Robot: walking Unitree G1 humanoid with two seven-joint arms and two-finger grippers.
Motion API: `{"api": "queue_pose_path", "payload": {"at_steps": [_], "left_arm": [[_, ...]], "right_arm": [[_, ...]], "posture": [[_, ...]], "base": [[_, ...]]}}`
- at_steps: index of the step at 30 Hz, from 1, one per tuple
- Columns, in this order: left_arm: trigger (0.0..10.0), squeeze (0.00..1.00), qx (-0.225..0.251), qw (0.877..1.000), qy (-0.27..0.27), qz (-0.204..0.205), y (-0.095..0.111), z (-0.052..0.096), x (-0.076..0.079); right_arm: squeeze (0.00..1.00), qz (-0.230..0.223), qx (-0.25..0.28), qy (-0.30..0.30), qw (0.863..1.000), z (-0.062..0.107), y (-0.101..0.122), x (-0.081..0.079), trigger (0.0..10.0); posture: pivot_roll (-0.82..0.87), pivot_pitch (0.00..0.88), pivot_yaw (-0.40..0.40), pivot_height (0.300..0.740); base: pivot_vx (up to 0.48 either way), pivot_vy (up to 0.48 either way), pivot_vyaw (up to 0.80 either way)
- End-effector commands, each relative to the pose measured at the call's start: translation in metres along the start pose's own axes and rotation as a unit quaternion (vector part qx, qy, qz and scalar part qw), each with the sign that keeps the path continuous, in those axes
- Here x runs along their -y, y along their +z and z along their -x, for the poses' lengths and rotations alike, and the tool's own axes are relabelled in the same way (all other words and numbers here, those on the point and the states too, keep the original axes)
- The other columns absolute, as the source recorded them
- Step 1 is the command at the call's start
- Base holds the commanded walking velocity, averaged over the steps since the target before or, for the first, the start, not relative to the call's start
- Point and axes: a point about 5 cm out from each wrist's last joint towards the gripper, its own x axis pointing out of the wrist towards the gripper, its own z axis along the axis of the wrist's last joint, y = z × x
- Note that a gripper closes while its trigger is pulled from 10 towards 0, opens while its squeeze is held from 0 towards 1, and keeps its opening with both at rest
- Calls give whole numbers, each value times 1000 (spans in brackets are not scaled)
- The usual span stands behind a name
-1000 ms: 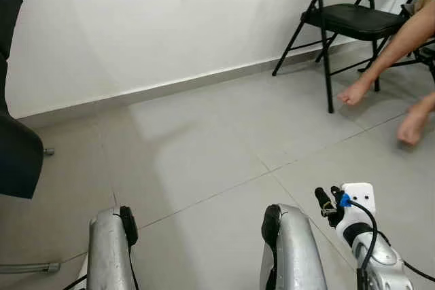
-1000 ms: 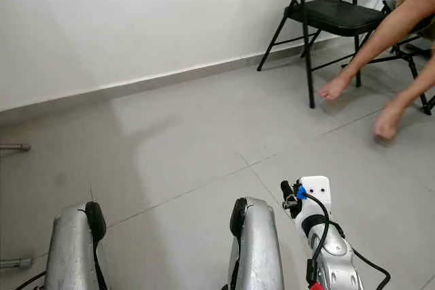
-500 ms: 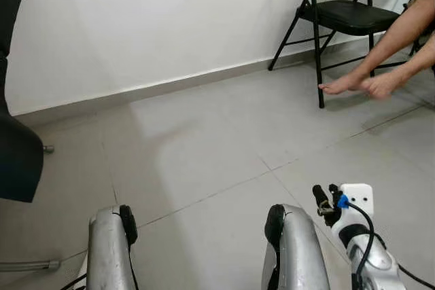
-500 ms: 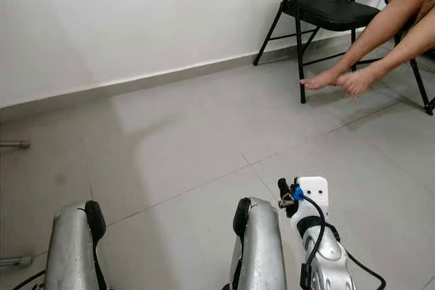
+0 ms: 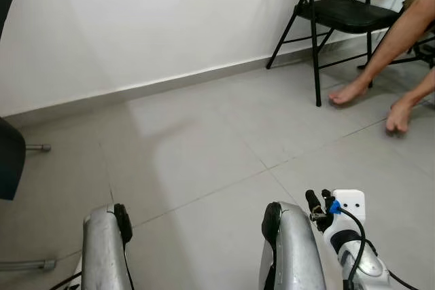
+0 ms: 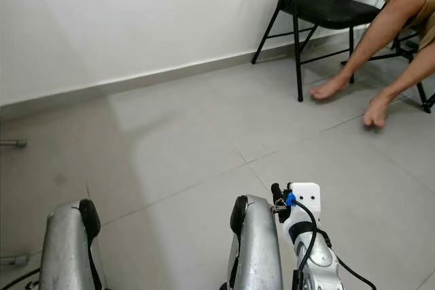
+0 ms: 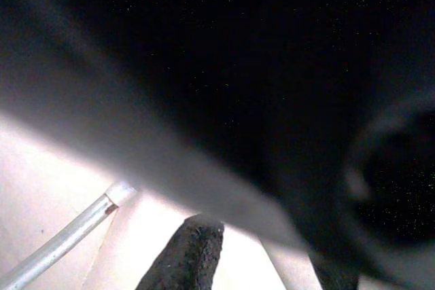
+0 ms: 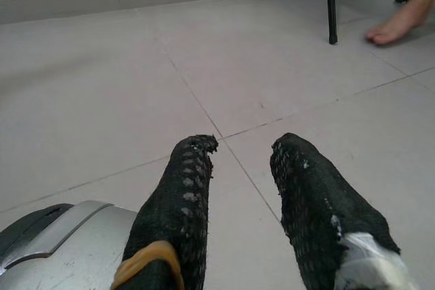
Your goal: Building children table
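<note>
One folding chair [image 5: 346,15]: far right, by wall.
Two bare feet [image 5: 348,92]: on floor beside it.
Right gripper [image 8: 245,161]: fingers spread, empty.
Left gripper [image 7: 187,252]: jaws' state cannot be told.

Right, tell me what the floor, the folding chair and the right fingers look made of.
Floor: glazed grey tile, with grout lines and soft sheen.
Folding chair: black painted metal tube, seat likely padded vinyl.
Right fingers: black, rough and pitted, probably rubber or foam.
</note>
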Motion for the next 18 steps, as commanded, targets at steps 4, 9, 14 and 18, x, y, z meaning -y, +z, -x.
{"api": "queue_pose_path", "payload": {"at_steps": [4,9,14,18], "left_arm": [[10000,0,-32,999,39,20,-17,4,-26],[10000,0,-32,999,39,20,-17,4,-26],[10000,0,-32,999,39,20,-17,4,-26],[10000,0,-32,999,39,20,-17,4,-26]], "right_arm": [[0,0,3,-3,1000,-2,2,4,10000],[0,0,3,-3,1000,-2,2,4,10000],[0,0,3,-3,1000,-2,2,4,10000],[0,0,3,-3,1000,-2,2,4,10000]], "posture": [[131,329,96,300],[131,329,96,300],[131,329,96,300],[131,329,96,300]], "base": [[0,0,0],[0,0,0],[0,0,0],[0,0,0]]}}
